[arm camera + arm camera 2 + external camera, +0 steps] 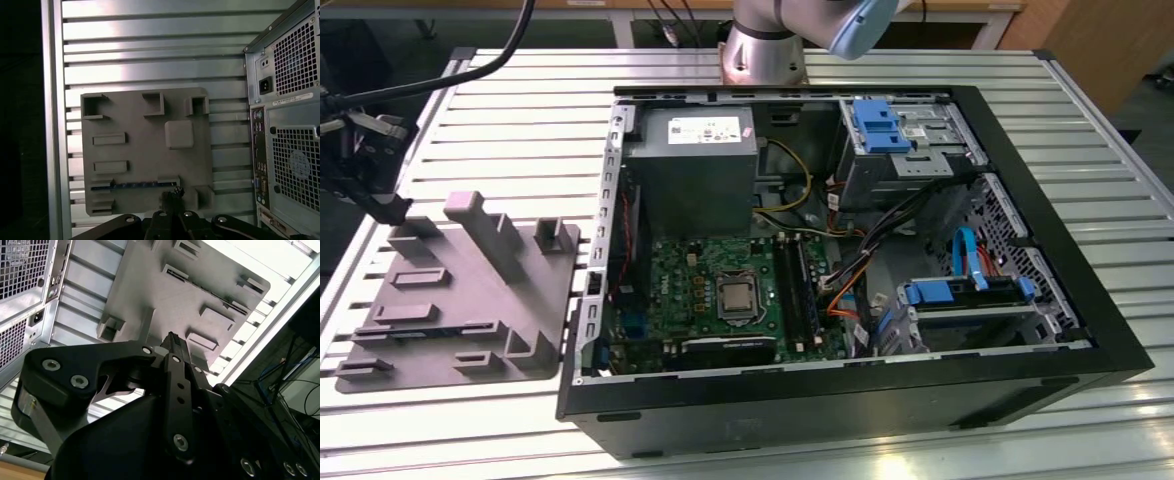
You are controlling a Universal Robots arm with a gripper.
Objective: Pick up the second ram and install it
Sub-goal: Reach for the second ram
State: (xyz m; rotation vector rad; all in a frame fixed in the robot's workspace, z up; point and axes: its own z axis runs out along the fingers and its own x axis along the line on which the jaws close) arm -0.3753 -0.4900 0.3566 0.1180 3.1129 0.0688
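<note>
On the gray fixture: the second ram sits in a long slot near one edge. It shows as a thin dark strip with a bluish sheen and has not been lifted.
Fixture position: it lies on the slatted metal surface, just beside the open computer case, on the exterior view's left.
Gripper: it hangs above the fixture and clear of it. In the first wrist view its tip lines up close to one end of the ram.
Fingers: they are drawn together with no gap visible between the tips in either wrist view. Nothing is held between them.
Memory sockets: these long black slots run beside the processor on the motherboard, well apart from the ram. I cannot tell whether any slot is already filled.
Handling: the stick is probably very light and stiff, but thin and brittle. Its small chips and contact edge likely won't tolerate squeezing or scraping.
Where to hold: the two flat faces near the middle of the exposed upper edge look best. That keeps the stick level and leaves the contact edge free.
Risk: a hold near one end would likely let it tilt in the slot and bind.
</note>
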